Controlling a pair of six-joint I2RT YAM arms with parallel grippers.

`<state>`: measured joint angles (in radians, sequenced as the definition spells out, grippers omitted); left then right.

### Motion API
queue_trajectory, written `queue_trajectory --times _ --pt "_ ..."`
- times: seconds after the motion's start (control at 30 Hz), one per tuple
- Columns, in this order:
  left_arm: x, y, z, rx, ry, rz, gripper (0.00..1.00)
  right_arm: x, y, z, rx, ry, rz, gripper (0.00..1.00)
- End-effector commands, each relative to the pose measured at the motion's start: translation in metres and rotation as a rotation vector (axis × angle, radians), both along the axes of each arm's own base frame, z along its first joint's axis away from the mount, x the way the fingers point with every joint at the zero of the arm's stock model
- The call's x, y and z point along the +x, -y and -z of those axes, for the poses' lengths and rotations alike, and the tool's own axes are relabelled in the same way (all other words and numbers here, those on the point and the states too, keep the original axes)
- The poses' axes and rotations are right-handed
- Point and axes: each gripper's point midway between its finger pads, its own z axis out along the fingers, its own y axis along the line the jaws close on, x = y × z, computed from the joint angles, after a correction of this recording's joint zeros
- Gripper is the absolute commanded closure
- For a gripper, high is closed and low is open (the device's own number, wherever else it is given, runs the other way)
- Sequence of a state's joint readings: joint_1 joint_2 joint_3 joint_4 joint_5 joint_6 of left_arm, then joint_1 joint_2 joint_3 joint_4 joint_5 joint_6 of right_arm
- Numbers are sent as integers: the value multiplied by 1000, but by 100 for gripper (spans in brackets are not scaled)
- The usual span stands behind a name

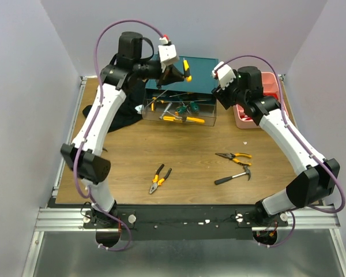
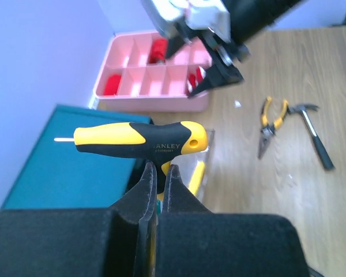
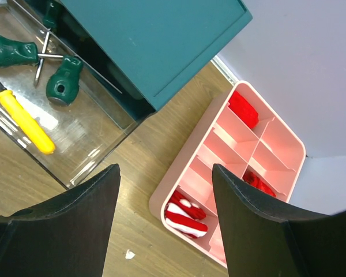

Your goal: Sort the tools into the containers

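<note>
Screwdriver (image 2: 141, 140) with a yellow and black handle, lying level across the middle of the left wrist view, clamped from below between the left fingers (image 2: 145, 187). They pinch a narrow patch near the butt end, so most of the tool juts toward the left of the frame, over the teal cabinet (image 2: 69, 173).

In the top view the tool hangs at upper centre, above the cabinet's lid. The clear drawer (image 1: 179, 112) is pulled out just below it in the frame. That drawer already holds green-handled screwdrivers (image 3: 11, 51) and a yellow-handled tool (image 3: 26, 121).

The right fingers (image 3: 259, 231) are spread apart and hold nothing. They hover over the strip between the drawer and the pink tray (image 3: 242, 156), close to the left arm's tip.

Likely risks:
- **Slipping:** so little of the handle is pinched, and off its middle, that the screwdriver may swivel or slip out during a move.
- **Missing the drawer:** released here, it would probably hit the closed lid and roll off instead of landing in the drawer.
- **Contact between the arms:** the 2 arms' tips are near each other, so a descent toward the drawer could bring them together.

Pliers (image 1: 160, 179) at lower centre, a second pair (image 1: 233, 156) and 1 hammer (image 1: 233, 176) lie on the desk (image 1: 190, 144), well apart from all this and not yet sorted.
</note>
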<state>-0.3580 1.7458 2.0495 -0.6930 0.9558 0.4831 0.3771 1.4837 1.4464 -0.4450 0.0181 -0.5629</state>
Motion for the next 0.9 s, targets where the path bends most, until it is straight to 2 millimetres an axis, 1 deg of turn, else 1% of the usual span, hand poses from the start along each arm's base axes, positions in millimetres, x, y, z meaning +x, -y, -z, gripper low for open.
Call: queue_trajectory --times 0.0,0.03,0.07,0.13,0.17,0.27,0.3,0.37,0.4,0.5,0.53,0.57,0.67,0.7,0.73,0.77,0.8,0.87 --pt "35 26 -3 -29 15 32 100 10 11 -10 -11 44 36 27" --pt "38 32 -1 -22 15 37 100 10 11 -10 -11 42 36 27" --pt "48 38 2 -17 21 40 100 10 13 -10 -11 42 39 27" --pt "56 44 17 21 44 33 100 10 14 -10 -12 41 44 27" --pt "60 47 30 39 40 31 100 10 17 -9 -13 41 48 27" --pt "66 55 46 72 64 45 100 9 24 -7 -16 39 68 27" --pt "61 55 56 99 31 56 100 8 27 -7 -17 42 79 27" --pt "56 59 70 153 53 88 100 9 35 -8 -18 47 98 27" --pt "47 57 83 194 22 109 100 9 37 -9 -17 47 105 27" --pt "34 56 114 272 -3 149 100 11 44 -8 -12 42 120 27" --pt "32 56 121 286 -14 151 100 12 44 -7 -5 38 124 27" --pt "30 56 136 309 -28 164 100 12 45 -6 -4 35 126 27" --pt "30 57 156 348 -49 161 100 13 44 -5 6 26 120 27" --pt "32 58 158 345 -58 155 100 12 43 -5 10 24 115 27" --pt "34 59 162 352 -65 144 98 12 42 -6 13 23 112 27" --pt "35 59 168 359 -75 140 85 12 41 -4 13 18 109 27" --pt "37 58 172 365 -77 133 80 13 40 -8 17 23 105 27" --pt "43 56 178 380 -79 101 68 13 40 -7 18 18 103 27"
